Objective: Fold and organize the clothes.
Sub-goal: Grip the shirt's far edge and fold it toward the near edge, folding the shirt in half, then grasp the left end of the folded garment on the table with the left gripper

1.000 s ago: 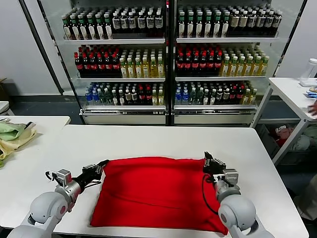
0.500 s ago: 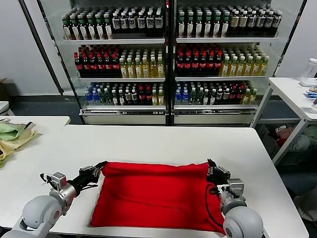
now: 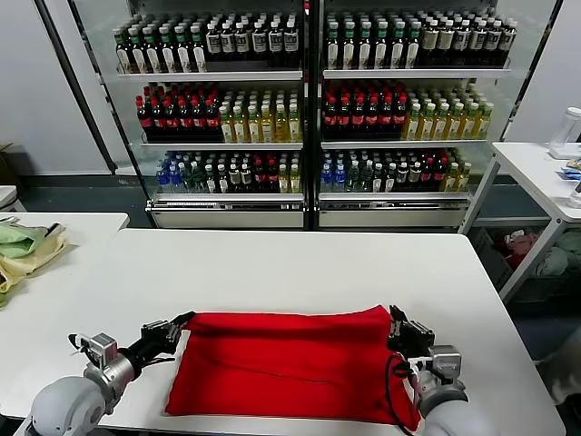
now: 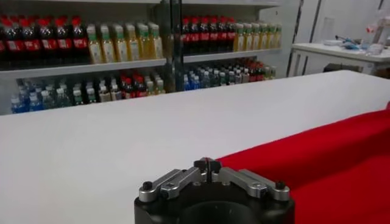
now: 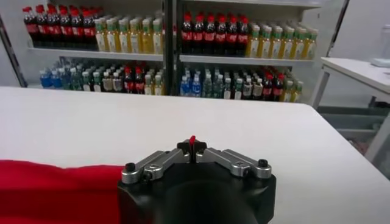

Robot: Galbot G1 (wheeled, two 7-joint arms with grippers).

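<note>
While spread flat on the near half of the white table (image 3: 300,259), red T-shirt (image 3: 290,363) folded over, far edge doubled toward the robot and running straight between both grippers. Left gripper (image 3: 178,323) at the far left corner, fingers pressed together at the cloth's edge; whether fabric sits between them, cannot tell. Right gripper (image 3: 400,324) at the far right corner, fingers together, a sliver of red pinched between the tips (image 5: 192,141) in the right wrist view. Pale green and yellow cloth pile (image 3: 23,250) on a separate table to the left, well apart. Beyond the table, glass-fronted coolers (image 3: 313,109) stocked with rows of bottles.
</note>
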